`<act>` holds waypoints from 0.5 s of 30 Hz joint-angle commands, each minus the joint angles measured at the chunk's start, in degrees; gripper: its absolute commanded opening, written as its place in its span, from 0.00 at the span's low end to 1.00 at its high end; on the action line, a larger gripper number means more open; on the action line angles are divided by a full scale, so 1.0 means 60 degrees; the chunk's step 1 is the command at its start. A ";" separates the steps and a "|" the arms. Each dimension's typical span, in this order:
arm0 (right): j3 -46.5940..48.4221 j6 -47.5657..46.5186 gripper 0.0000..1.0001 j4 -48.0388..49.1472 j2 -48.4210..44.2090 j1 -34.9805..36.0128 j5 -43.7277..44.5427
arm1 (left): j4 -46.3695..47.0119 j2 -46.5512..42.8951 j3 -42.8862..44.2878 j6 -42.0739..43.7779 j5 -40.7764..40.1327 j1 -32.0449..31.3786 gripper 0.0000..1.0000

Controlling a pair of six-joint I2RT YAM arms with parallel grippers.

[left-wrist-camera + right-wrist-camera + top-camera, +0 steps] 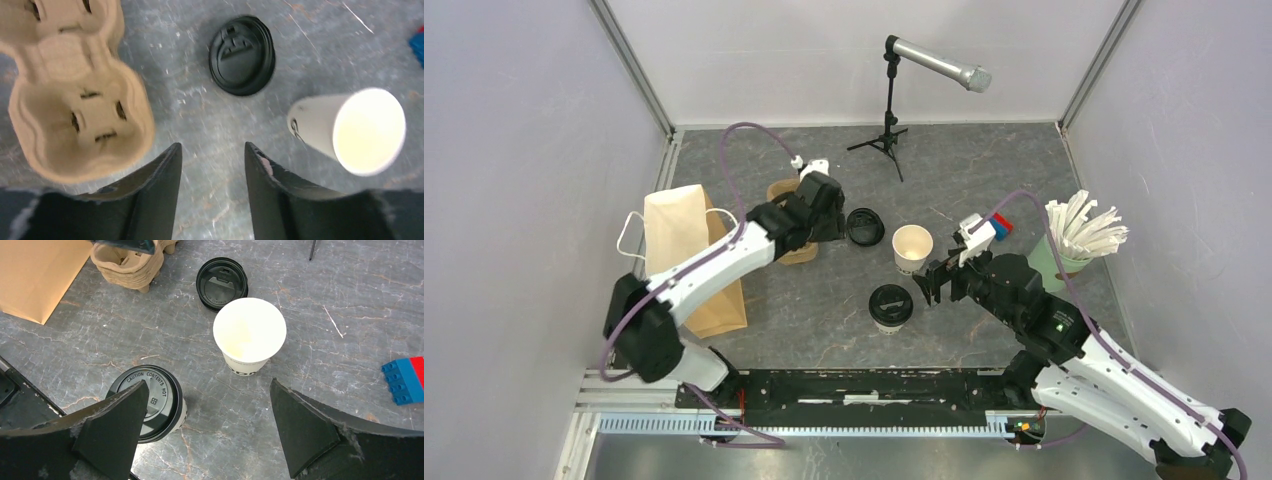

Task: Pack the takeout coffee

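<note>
Packing has not been started: the lidded cup (891, 307) is set toward the table's (984, 180) near edge, the open cup (912, 247) and loose lid (864, 226) mid-table, and the carrier (75, 100) is seen empty. The left gripper (212, 147) and right gripper (207, 387) are spread apart, with nothing gripped.

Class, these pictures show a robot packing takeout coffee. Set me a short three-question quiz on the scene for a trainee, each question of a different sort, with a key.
1. True or false: the near cup has no lid.
2. Fill the gap: the right claw is ____ (open or shut).
3. Where is the loose lid? A: lying flat between the carrier and the open cup. B: on the open cup. C: in the right claw.
Key: 1 false, its black lid is on. 2 open, holding nothing. 3 A.
</note>
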 commanded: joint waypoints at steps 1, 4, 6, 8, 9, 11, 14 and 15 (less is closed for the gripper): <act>0.0116 -0.0221 0.98 0.0147 -0.0243 0.0022 -0.0063 | 0.0466 0.1603 0.1433 0.1162 0.0399 0.0605 0.52; 0.0162 -0.0272 0.98 0.0081 -0.0285 0.0022 -0.0203 | 0.0502 0.2837 0.2354 0.1638 0.0224 0.0715 0.48; 0.0237 -0.0354 0.98 -0.0024 -0.0283 0.0025 -0.0219 | 0.0527 0.3546 0.2768 0.1853 0.0075 0.0768 0.47; 0.0283 -0.0422 0.98 -0.0108 -0.0301 0.0022 -0.0197 | 0.0527 0.4147 0.3118 0.1918 0.0121 0.0835 0.46; 0.0280 -0.0478 0.98 -0.0122 -0.0314 0.0022 -0.0189 | 0.0540 0.4403 0.3242 0.1908 0.0205 0.0883 0.45; 0.0291 -0.0551 0.98 -0.0142 -0.0332 0.0020 -0.0154 | 0.0716 0.4698 0.3284 0.1909 0.0300 0.0905 0.44; 0.0298 -0.0677 0.98 -0.0198 -0.0357 0.0022 -0.0084 | 0.0876 0.4980 0.3297 0.1935 0.0238 0.0913 0.43; 0.0287 -0.0696 0.98 -0.0207 -0.0377 0.0022 -0.0064 | 0.0904 0.5037 0.3304 0.1957 0.0183 0.0913 0.43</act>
